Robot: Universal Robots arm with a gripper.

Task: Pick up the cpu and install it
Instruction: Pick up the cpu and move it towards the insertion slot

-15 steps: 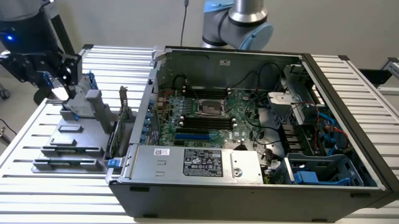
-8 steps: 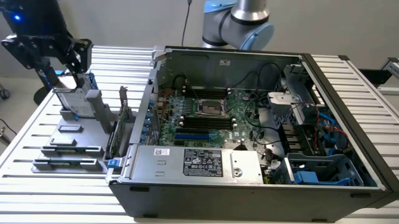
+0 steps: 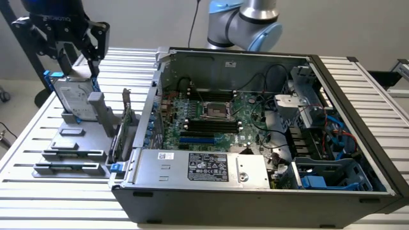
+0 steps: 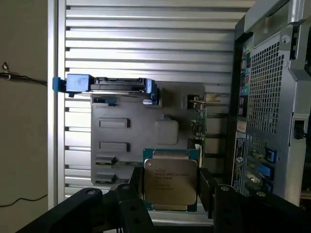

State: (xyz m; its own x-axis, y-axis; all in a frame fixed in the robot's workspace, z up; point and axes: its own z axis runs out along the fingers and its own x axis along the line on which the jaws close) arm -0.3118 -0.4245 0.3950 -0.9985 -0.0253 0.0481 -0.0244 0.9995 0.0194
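cpu (image 4: 170, 182): flat, metal top plate facing the wrist camera, printed lines readable on it. Near-square, so no clear long axis; its edges run parallel to the two black fingers (image 4: 134, 191) on either side. A thin greenish rim shows around the plate.

It sits between the fingers of the gripper (image 4: 170, 194), one finger against each opposite edge. The pincer is grasping the cpu, jaws set wide to match it. The chip is up in the air over the grey fixture plate (image 4: 146, 131), not resting in a slot. It is well apart from the empty socket (image 3: 213, 111) on the green motherboard (image 3: 221, 127).

In the exterior view the gripper (image 3: 67, 52) hangs at the exterior view's upper left and points down. It is just above the hard drive (image 3: 72, 96), which stands upright on its blue rails in the fixture. Whether the pale slab between the fingers there is the chip, I cannot tell.

Arm (image 3: 246, 21): silver links and blue-capped joints show at top centre, behind the open computer case (image 3: 255, 191). The link out to the gripper is cut off by the frame.

An expansion card (image 3: 124, 124) stands on edge between fixture and case. Everything rests on a slatted metal table (image 3: 38, 191).
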